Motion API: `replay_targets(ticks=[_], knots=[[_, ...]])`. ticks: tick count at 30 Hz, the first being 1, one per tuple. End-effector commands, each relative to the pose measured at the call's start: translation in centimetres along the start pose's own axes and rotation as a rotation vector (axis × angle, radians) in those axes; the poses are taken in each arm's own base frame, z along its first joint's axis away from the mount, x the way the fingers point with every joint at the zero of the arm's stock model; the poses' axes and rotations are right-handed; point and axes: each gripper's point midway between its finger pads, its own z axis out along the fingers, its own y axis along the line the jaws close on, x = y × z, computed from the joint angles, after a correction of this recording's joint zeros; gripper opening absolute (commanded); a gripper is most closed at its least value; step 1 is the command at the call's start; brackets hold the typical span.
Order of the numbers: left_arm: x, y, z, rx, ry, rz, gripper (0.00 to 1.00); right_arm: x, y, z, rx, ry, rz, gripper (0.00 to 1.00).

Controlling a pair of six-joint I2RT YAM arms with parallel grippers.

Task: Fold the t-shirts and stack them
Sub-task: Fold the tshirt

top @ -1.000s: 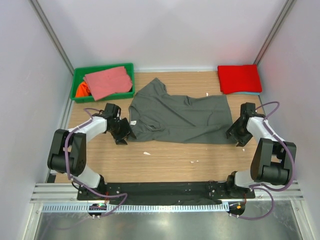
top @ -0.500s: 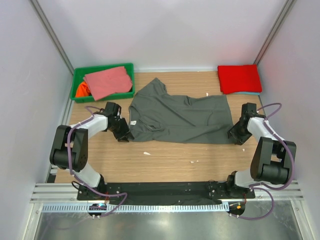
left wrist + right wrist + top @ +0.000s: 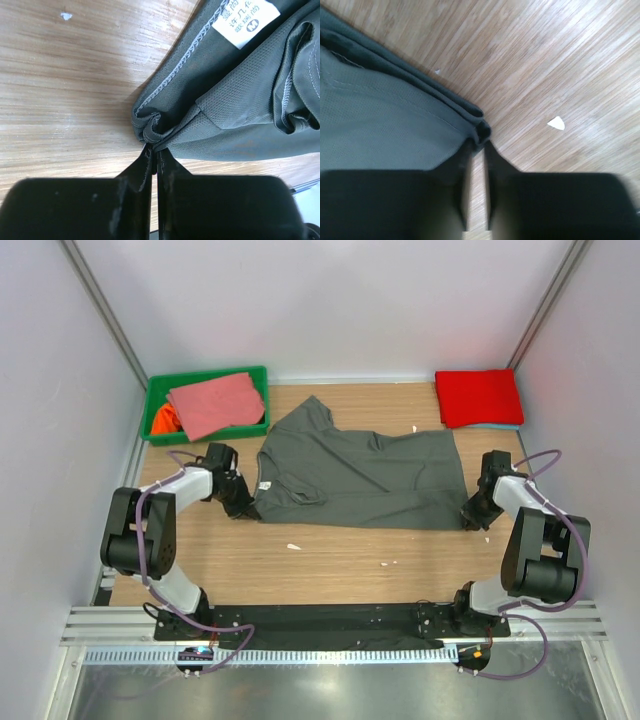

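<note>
Top external view: a dark grey t-shirt (image 3: 360, 480) lies spread out flat on the wooden bench (image 3: 330, 560), between the two arms. Its small white neck label (image 3: 245, 20) is on the left side. The left pincer (image 3: 154, 155) is low at the near-left corner of this shirt. In the left wrist view its fingers are pressed together and they pinch a bunched fold at the neck and shoulder end. The right pincer (image 3: 476, 150) is at the near-right corner. Its fingers stand close, with only a thin slit between them, and the folded corner of the cloth sits between their tips.

At the far right corner a folded red t-shirt (image 3: 478, 395) lies on a light-blue one (image 3: 505, 426). At the far left, the green bin (image 3: 205, 374) holds a salmon-pink t-shirt (image 3: 212, 403) and an orange one (image 3: 163, 420).
</note>
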Motion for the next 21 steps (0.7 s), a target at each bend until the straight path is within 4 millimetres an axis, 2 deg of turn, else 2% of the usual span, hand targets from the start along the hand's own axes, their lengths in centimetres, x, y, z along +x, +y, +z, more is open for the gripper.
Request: replay_targets(ticks=[1,3,6,11,15,17,18,19,21], knots=[[-1.9,0.8,0.4,-0.031,-0.057,0.034,0.0,-1.1,-1.1,0.0,0.051,-0.051,-0.001,0.11],[-1.7,1.3,0.4,-0.038,-0.053,0.033,0.0,-1.0,-2.5,-0.2,0.106,-0.065,-0.009,0.01],[-1.4,2.0,0.1,-0.037,-0.047,0.022,0.0,0.0,-4.4,-0.5,0.16,-0.055,0.017,0.01],[-0.6,2.5,-0.7,-0.034,-0.045,0.021,0.0,2.0,-5.2,0.0,0.167,-0.004,0.054,0.01],[0.4,2.8,-1.2,-0.033,-0.031,0.005,0.0,2.5,-5.2,-0.2,0.17,0.022,0.064,0.01],[1.0,2.6,-1.4,-0.015,-0.013,-0.009,0.0,2.6,-5.0,-0.8,0.153,0.03,0.063,0.1],[1.1,2.4,-1.7,-0.007,-0.011,-0.008,0.15,2.8,-4.6,-1.1,0.128,0.042,0.061,0.17],[1.5,2.4,-1.9,-0.008,0.002,-0.01,0.23,2.6,-4.3,-1.5,0.109,0.034,0.059,0.25],[1.3,1.8,-3.0,0.016,-0.022,0.011,0.33,1.8,-3.8,-3.0,0.077,0.009,0.038,0.32]])
